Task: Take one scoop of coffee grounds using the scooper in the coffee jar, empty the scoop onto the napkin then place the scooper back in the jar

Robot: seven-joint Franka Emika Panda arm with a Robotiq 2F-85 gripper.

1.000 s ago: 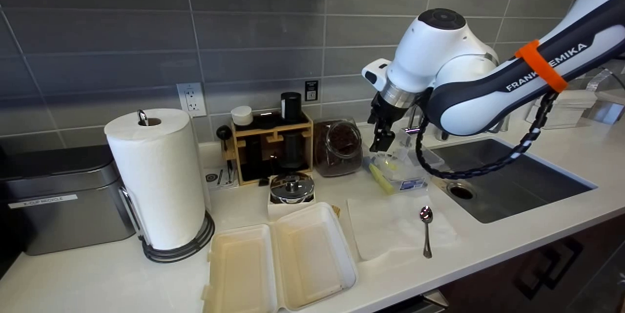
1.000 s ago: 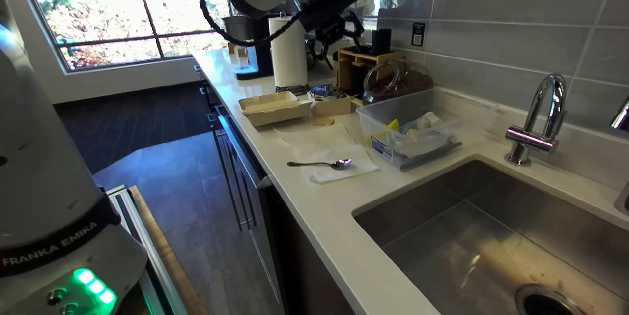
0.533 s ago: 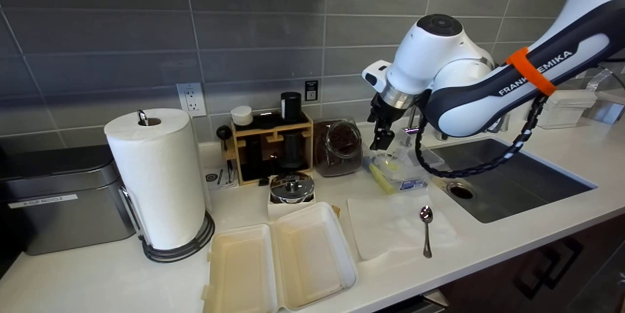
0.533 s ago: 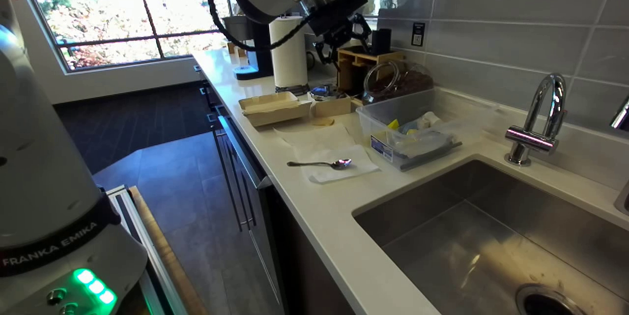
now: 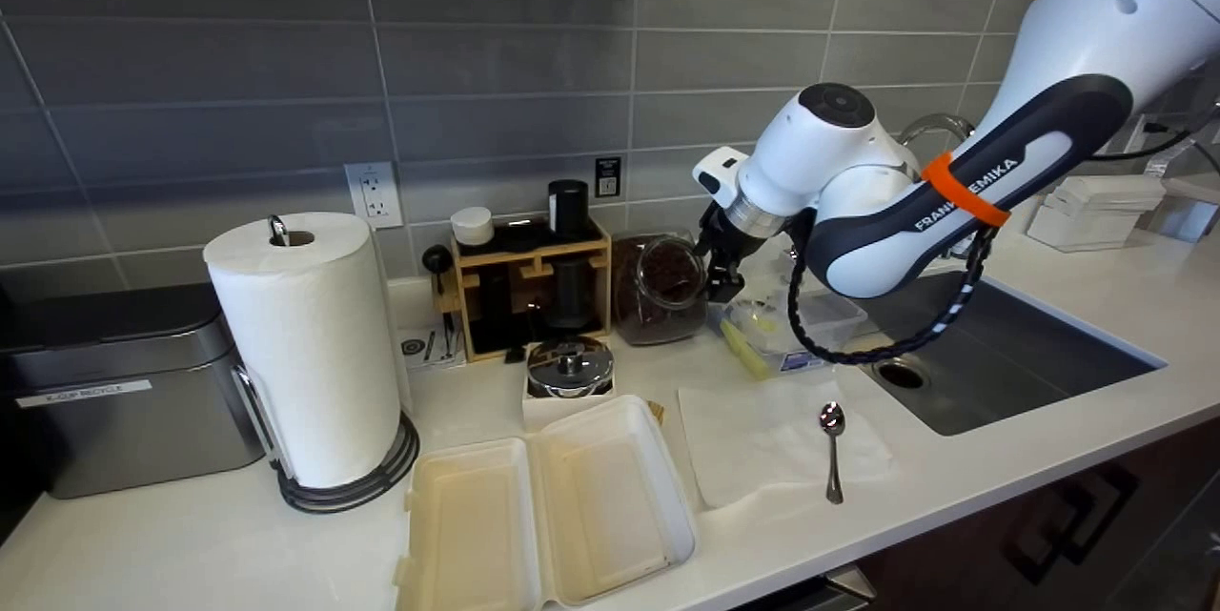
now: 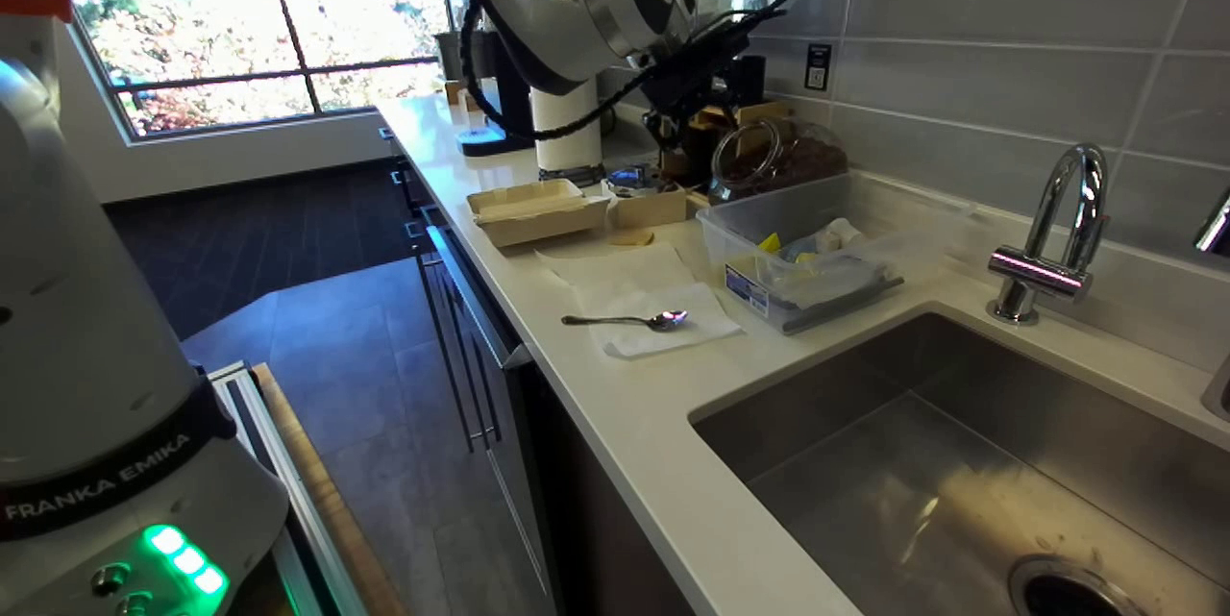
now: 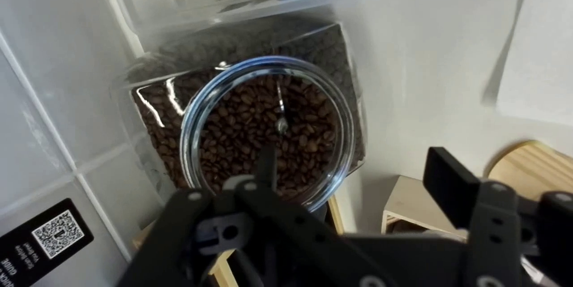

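Note:
The coffee jar is a squat clear glass jar beside the wooden rack. In the wrist view its round mouth is open over brown beans. A thin shiny shape shows inside it; I cannot tell whether it is the scooper. Loose coffee grounds are out of view. My gripper is open and empty. One finger overlaps the jar's mouth and the other stands right of the jar. In an exterior view the gripper is beside the jar. The white napkin lies on the counter under a metal spoon.
A wooden rack with black containers and a small lidded box stand left of the jar. A clear plastic bin is on its other side. An open takeout box, paper towel roll and sink are nearby.
The arm has come down, and in an exterior view my gripper has moved left and slightly lower toward the jar. The jar, napkin and spoon have not moved.

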